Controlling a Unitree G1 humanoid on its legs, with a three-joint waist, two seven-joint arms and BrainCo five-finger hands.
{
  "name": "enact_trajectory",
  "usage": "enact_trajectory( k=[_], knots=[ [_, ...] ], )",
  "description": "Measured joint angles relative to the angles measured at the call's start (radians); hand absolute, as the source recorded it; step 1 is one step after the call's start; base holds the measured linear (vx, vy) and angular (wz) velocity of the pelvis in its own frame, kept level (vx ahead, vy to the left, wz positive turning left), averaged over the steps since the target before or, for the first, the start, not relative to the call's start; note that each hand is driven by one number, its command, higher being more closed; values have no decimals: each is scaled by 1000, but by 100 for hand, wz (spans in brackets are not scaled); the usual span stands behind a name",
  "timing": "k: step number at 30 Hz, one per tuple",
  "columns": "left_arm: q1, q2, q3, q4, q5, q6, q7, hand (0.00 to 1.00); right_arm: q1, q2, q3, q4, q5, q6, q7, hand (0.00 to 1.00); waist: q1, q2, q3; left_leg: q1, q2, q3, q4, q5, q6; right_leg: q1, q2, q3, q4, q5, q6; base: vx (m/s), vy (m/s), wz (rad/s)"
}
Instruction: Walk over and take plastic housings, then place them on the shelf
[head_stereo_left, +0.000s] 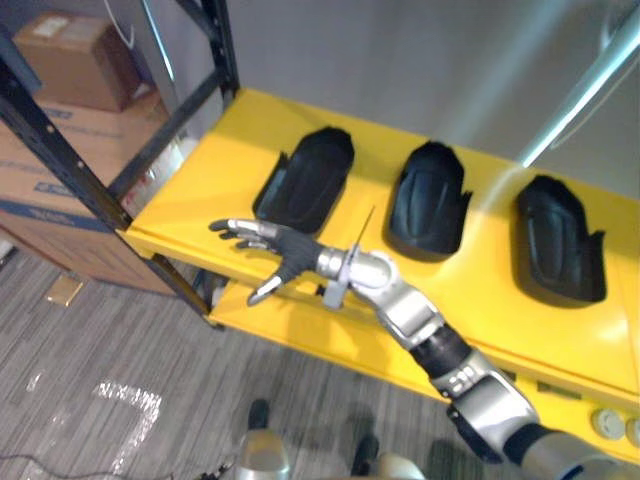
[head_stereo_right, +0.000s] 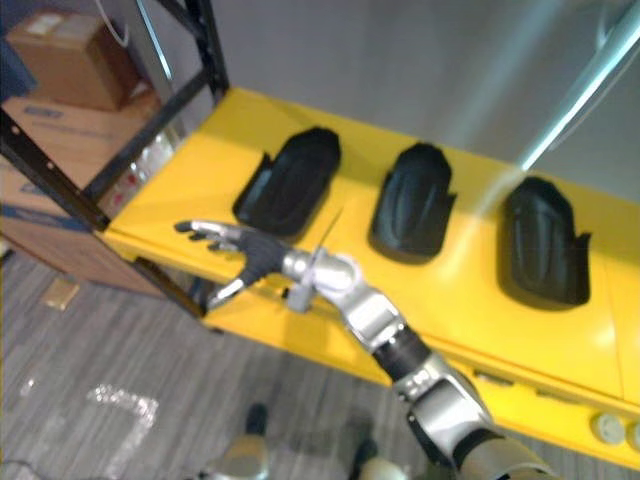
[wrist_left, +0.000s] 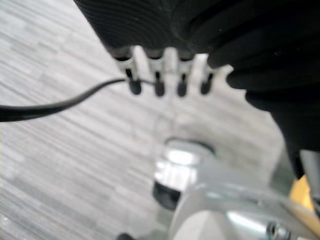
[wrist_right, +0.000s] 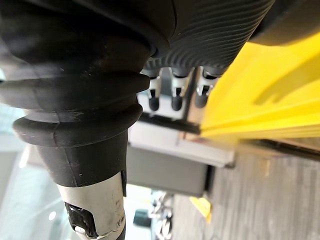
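Three black plastic housings lie in a row on the top yellow shelf (head_stereo_left: 215, 170): one at the left (head_stereo_left: 308, 178), one in the middle (head_stereo_left: 428, 198), one at the right (head_stereo_left: 558, 238). My right arm reaches in from the lower right, and my right hand (head_stereo_left: 290, 250) hovers open over the shelf's front edge. It is just in front of the left housing and holds nothing. Its straight fingers (wrist_right: 172, 92) also show in the right wrist view beside the yellow shelf edge (wrist_right: 260, 100). My left hand (wrist_left: 160, 75) hangs low over the grey floor, fingers relaxed and empty.
A black rack upright (head_stereo_left: 60, 150) and a diagonal brace stand at the shelf's left end. Behind them are stacked cardboard boxes (head_stereo_left: 60, 200). A lower yellow shelf (head_stereo_left: 290, 320) juts out below the top one. Grey carpet (head_stereo_left: 120, 380) lies in front.
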Motion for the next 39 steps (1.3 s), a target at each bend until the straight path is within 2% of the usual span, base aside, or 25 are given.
enact_trajectory(
  k=[8, 18, 27, 33, 39],
  knots=[
    [-28, 7, -35, -7, -36, -14, 2, 0, -9, -6, -1, 37, -41, -5, -41, 0, 0, 9, 61, -33, -8, -3, 25, -7, 9, -27, -10, 0, 17, -2, 1, -3, 3, 1],
    [-38, 8, -64, -30, -37, -21, 8, 0, -42, -21, -14, 74, -100, -49, -109, 0, -2, 29, 100, -70, -18, -13, 71, -23, 19, -48, -27, -5, 46, -9, 2, -7, 6, 2],
    [-38, 7, -77, -44, -38, -20, 8, 0, -43, -41, -66, 103, -147, -103, -216, 0, -3, 40, 107, -81, -28, -27, 78, -23, 19, -47, -36, -19, 46, -8, 4, -8, 7, 5],
    [-38, 7, -88, -46, -38, -19, 6, 0, -43, -53, -94, 114, -173, -126, -256, 0, -5, 53, 114, -85, -26, -27, 94, -30, 20, -44, -35, -19, 46, -7, 5, 0, 0, 0],
    [-38, 6, -95, -46, -60, -18, 5, 0, -45, -67, -97, 114, -189, -141, -261, 0, -7, 63, 120, -91, -25, -27, 107, -35, 21, -44, -35, -18, 46, -5, 7, 0, 0, 0]
  ],
)
